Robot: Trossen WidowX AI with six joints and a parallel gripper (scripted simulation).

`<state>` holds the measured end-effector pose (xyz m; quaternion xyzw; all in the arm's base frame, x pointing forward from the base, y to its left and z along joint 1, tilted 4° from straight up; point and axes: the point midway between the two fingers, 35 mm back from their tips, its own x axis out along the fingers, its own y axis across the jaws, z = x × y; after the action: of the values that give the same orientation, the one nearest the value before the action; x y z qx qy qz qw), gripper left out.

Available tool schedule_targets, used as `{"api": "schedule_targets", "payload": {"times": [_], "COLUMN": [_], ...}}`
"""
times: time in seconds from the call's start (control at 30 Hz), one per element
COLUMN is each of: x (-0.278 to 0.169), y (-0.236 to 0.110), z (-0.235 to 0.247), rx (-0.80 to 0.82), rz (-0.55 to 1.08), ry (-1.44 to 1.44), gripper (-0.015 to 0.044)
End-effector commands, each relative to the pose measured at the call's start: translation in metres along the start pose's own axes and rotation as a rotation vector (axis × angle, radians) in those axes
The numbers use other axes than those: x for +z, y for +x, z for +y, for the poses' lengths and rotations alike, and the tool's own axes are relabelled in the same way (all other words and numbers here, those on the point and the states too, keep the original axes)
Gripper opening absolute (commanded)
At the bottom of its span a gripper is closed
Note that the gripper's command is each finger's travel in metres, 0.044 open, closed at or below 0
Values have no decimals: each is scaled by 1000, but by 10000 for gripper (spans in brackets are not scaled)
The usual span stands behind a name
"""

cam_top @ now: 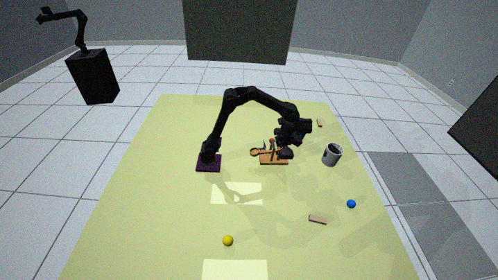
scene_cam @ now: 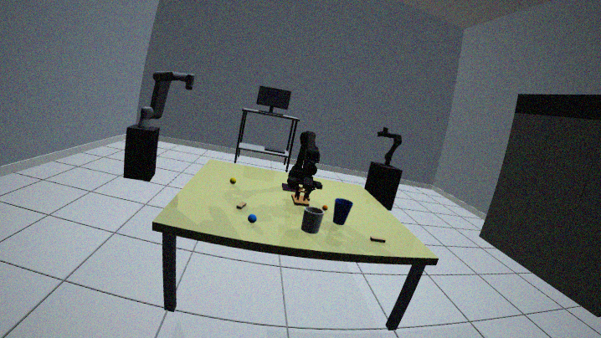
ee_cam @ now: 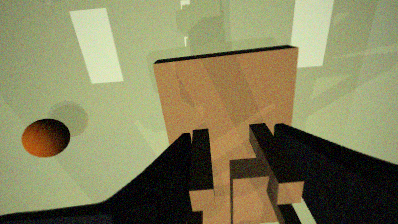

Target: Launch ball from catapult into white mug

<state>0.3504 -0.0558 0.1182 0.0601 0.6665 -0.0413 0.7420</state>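
The wooden catapult stands on the yellow table, with its spoon cup pointing away from the white mug. My gripper is low over the catapult's mug-side end, and its fingers are shut on the catapult's upright frame. The orange ball lies on the table beside the catapult, outside the fingers. The spoon cup looks empty.
A blue cup stands beside the mug. A yellow ball and a blue ball lie on the table. Two small wooden blocks lie flat. The arm's purple base is left of the catapult.
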Motion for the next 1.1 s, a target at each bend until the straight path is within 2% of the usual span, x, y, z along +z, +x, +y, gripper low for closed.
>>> {"api": "schedule_targets", "payload": {"times": [0.0, 0.43, 0.63, 1.07], "x": [0, -1, -1, -1], "y": [5, 26, 23, 23], "z": [0, 0, 0, 0], "rx": [-2, -3, 0, 0], "rz": [-2, -1, 1, 1], "ry": [0, 1, -2, -2], "gripper": [0, 0, 0, 341]}}
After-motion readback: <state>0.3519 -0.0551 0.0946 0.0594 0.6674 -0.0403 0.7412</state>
